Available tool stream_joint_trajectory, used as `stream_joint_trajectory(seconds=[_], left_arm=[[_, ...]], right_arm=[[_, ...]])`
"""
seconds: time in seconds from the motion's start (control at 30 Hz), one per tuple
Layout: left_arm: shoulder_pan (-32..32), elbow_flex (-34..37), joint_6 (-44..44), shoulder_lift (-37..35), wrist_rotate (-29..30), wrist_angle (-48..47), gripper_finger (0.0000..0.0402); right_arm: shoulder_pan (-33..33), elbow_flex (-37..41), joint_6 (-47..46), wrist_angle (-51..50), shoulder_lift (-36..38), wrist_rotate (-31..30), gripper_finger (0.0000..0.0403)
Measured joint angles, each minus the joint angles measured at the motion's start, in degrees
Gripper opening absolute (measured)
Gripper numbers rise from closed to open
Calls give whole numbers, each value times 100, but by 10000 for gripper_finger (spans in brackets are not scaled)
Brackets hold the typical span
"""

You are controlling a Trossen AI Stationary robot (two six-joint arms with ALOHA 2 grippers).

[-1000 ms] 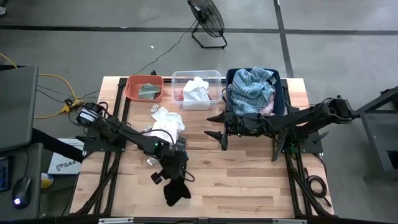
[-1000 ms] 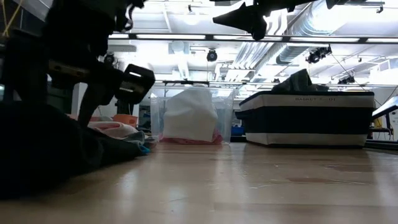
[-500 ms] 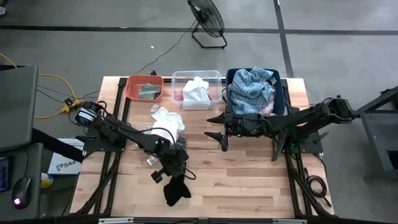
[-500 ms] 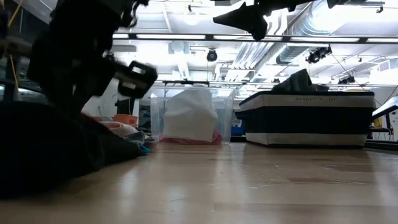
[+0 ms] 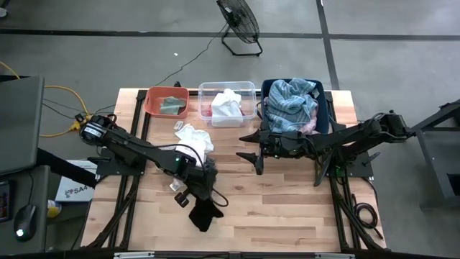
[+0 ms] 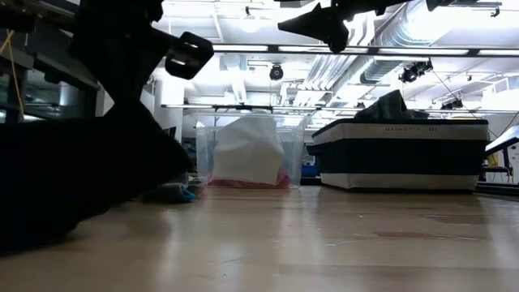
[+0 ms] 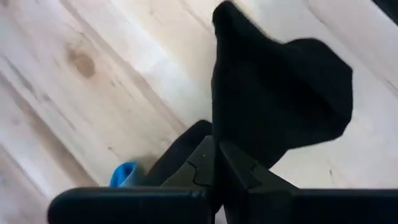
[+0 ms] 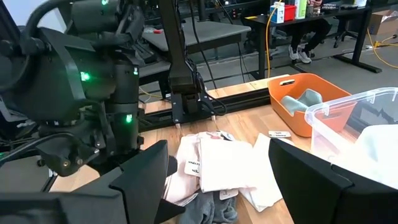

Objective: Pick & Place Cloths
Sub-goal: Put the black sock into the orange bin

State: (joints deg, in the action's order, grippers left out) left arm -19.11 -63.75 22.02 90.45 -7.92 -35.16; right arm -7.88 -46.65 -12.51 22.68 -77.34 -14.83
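My left gripper (image 5: 204, 188) is above the table's near middle, shut on a small black cloth (image 5: 203, 214) that hangs below it; the left wrist view shows the same cloth (image 7: 273, 93). In the low view it is a dark mass (image 6: 73, 178) at the left. A heap of white and pale pink cloths (image 5: 192, 139) lies on the table farther back. My right gripper (image 5: 249, 147) hovers open before the dark blue bin, well above the table and touching nothing. In its wrist view (image 8: 230, 186) it looks over the heap (image 8: 217, 163). My left gripper pinches the black cloth's upper part (image 7: 225, 134) between its two shut fingers, coming from above and pointing down. The cloth hangs slack below the fingers. In the low view its lower end (image 6: 40, 231) seems to rest on the table.
Along the far edge stand an orange bin (image 5: 154, 94) with an olive green cloth, a clear bin (image 5: 203, 89) with white and dark red cloths, and a dark blue bin (image 5: 327, 108) heaped with blue-striped and pink cloth. Bare wood lies on the near right.
My left gripper has risen and drawn slightly toward the far edge, and has closed. The black cloth has been pulled up with it, its upper part lifted and its spread on the table gathered into a narrower hanging shape.
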Motion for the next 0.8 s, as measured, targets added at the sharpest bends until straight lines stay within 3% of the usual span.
stream_joint_trajectory(seconds=[0.37,0.6,0.8], left_arm=[[-2,-582,-222,2,951,-991,0],[-2,-1379,-867,2,2584,-2495,0],[-2,-2257,-1382,2,3589,-3653,0]], right_arm=[[0,0,-120,-27,0,0,270],[0,0,-120,-31,0,0,270],[0,0,-120,-31,0,0,270]])
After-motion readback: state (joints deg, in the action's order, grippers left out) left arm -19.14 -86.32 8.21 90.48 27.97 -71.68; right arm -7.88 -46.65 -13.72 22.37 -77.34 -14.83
